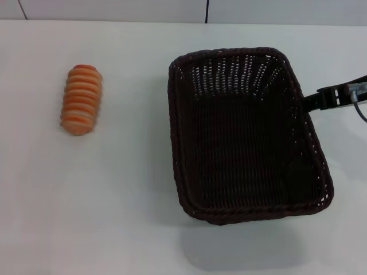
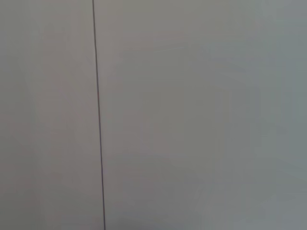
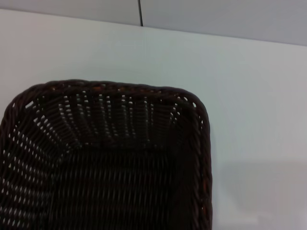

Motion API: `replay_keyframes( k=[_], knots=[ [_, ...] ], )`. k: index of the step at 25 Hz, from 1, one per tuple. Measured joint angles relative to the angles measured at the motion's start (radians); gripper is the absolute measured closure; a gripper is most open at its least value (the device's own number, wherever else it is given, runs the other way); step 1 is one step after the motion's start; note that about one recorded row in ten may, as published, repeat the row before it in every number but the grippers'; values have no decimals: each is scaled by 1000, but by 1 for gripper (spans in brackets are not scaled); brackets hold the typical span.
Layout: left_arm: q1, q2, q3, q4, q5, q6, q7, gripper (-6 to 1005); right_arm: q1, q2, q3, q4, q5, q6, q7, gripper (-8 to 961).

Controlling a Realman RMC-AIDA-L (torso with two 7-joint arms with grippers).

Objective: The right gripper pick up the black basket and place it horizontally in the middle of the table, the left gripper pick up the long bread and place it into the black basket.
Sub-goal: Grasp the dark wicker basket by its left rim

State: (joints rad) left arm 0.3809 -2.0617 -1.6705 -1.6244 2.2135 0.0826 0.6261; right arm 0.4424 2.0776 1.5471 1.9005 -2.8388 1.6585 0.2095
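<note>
Nearest us in the head view sits the basket (image 1: 246,137), dark woven wicker with a braided rim, lying right of centre on the white worktop (image 1: 114,217); its long side runs away from us and it is turned slightly, its near end swung toward the right; a soft shadow falls on the worktop just below its near rim, so that end may be raised a little, though we cannot be sure; nothing lies inside it. At the basket's right rim, near the far corner, we see the right claw (image 1: 321,100) reaching in from the right edge, a dark jaw meeting the rim with a grey body and thin cable behind it; whether it is clenched on the rim or merely against it, we cannot tell. Well apart to the left lies the bread (image 1: 82,99), an orange-brown loaf with pale ridges, lengthwise away from us, untouched on the worktop. From the right wrist we look down into one end of the basket (image 3: 110,158), light showing through its slanted sides; the left wrist view shows only a pale surface crossed by a thin dark seam (image 2: 98,115), so the left claw stays unseen.
</note>
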Motion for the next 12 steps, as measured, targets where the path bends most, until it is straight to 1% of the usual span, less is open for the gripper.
replay_keyframes(
  k=[3, 5, 10, 12],
  knots=[
    [0, 0, 1, 0, 0, 0, 0, 184, -21, 1, -27, -21, 3, -56, -5, 139],
    [1, 0, 2, 0, 0, 0, 0, 184, -24, 1, -36, -29, 3, -69, -5, 139],
    [6, 1, 3, 3, 0, 0, 0, 184, -31, 2, -87, -95, 4, -158, -1, 139],
    [7, 1, 3, 3, 0, 0, 0, 184, -31, 2, -93, -102, 4, -167, 1, 139]
  ],
)
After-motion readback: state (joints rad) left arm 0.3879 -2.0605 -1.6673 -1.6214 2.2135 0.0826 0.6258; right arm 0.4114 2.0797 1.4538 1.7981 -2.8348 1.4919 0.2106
